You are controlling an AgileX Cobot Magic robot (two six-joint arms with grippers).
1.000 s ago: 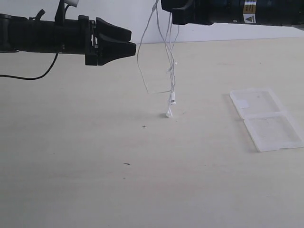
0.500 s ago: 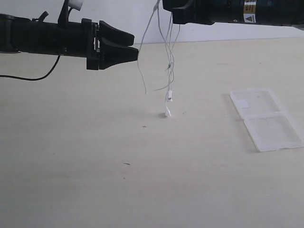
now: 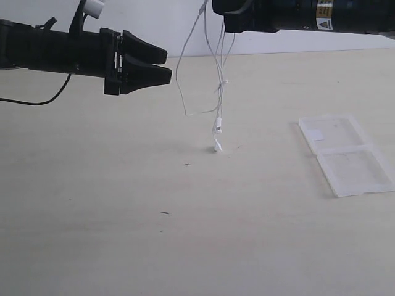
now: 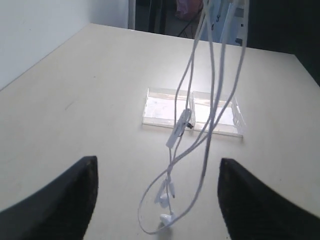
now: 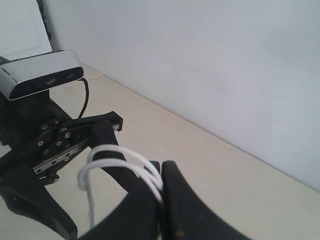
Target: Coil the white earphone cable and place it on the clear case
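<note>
Earphone cable (image 3: pixel 218 126) hangs in thin white loops; earbuds (image 3: pixel 217 147) dangle lowest.

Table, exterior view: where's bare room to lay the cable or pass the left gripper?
Bare table fills the whole foreground, and also lies between the dangling white earphone cable and the clear case. The stretch under the open left gripper is bare too. It is crowded only where the cable hangs from the shut right gripper.
</note>
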